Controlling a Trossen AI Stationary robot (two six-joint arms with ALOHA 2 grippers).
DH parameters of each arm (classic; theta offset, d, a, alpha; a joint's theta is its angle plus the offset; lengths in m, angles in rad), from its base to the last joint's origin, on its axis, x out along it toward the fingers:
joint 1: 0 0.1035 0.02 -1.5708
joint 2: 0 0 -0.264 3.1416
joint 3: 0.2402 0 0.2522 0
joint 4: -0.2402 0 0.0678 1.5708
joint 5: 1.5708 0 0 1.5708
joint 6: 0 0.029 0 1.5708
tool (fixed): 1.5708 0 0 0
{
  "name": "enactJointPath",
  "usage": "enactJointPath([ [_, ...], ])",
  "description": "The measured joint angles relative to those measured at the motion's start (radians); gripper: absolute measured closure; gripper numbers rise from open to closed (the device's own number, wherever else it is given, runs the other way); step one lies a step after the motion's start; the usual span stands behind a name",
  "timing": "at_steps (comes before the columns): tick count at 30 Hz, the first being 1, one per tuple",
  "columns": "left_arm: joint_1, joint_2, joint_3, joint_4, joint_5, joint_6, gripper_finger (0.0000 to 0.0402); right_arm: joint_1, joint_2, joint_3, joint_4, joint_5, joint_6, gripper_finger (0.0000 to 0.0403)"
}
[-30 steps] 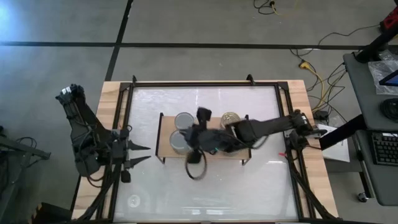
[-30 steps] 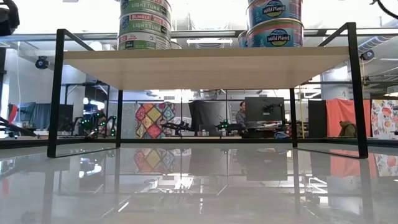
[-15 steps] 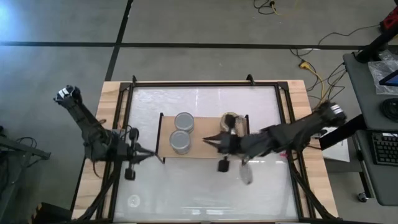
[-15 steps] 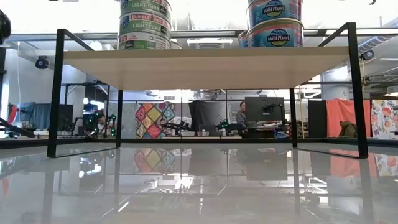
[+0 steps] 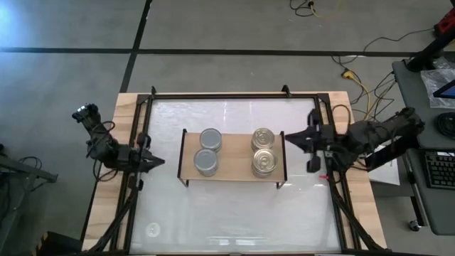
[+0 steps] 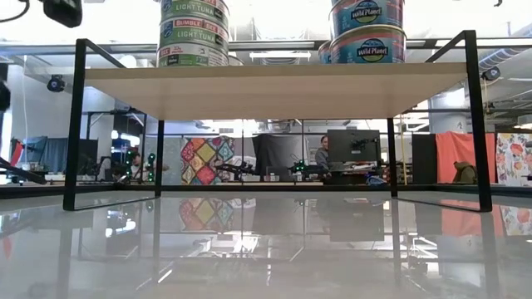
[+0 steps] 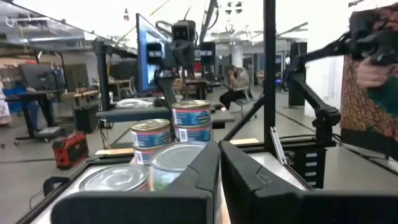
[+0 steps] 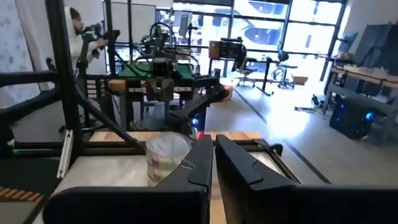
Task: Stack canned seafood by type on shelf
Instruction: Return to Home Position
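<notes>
Black left fingers (image 7: 201,172) lie almost together, only a slit between them, and hold nothing. They sit at the left edge of the table (image 5: 234,213), pointing toward the shelf (image 5: 233,152). The right fingers (image 8: 200,164) are just as narrow and just as empty, at the table's right side close to the shelf's right end.

Between the two arms the shelf stands mid-table and carries all the canned seafood in view. Silver-topped tins (image 5: 206,162) are on its left half and gold-topped tins (image 5: 263,162) on its right. The low view shows green-labelled tins (image 6: 193,35) piled at one end and blue-and-pink tins (image 6: 366,33) at the other, so the sorting looks done.

These tins are probably stiff, dense for their size and smooth-walled. The safe hold would be squarely across the round side wall at mid-height, since a top tin could slide on the one beneath.
</notes>
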Motion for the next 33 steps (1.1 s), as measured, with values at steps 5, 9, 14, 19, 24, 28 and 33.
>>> enactJointPath([
  [5,0.0,-0.155,-0.08,0.004,0.0,0.043,0.0401,-0.002,-0.208,-0.158,-0.001,-0.003,0.079,0.039],
  [9,0.0,-0.267,-0.15,0.005,-0.003,0.066,0.0401,-0.023,-0.316,-0.284,-0.001,-0.002,0.2,0.039],
  [14,0.004,-0.256,-0.173,0.016,-0.042,0.082,0.0402,-0.103,-0.338,-0.38,0.018,-0.016,0.255,0.039],
  [19,0.005,-0.263,-0.201,0.011,-0.041,0.104,0.0401,-0.21,-0.388,-0.408,0.014,-0.16,0.21,0.039],
  [24,0.005,-0.263,-0.259,0.0,-0.041,0.024,0.0401,-0.239,-0.435,-0.483,0.031,-0.255,0.245,0.039],
  [28,0.005,-0.265,-0.297,-0.003,-0.043,-0.035,0.0401,-0.239,-0.484,-0.596,0.097,-0.256,0.243,0.039],
  [33,0.005,-0.265,-0.298,-0.008,-0.157,-0.031,0.0401,-0.239,-0.631,-0.744,0.224,-0.257,0.195,0.039],
])
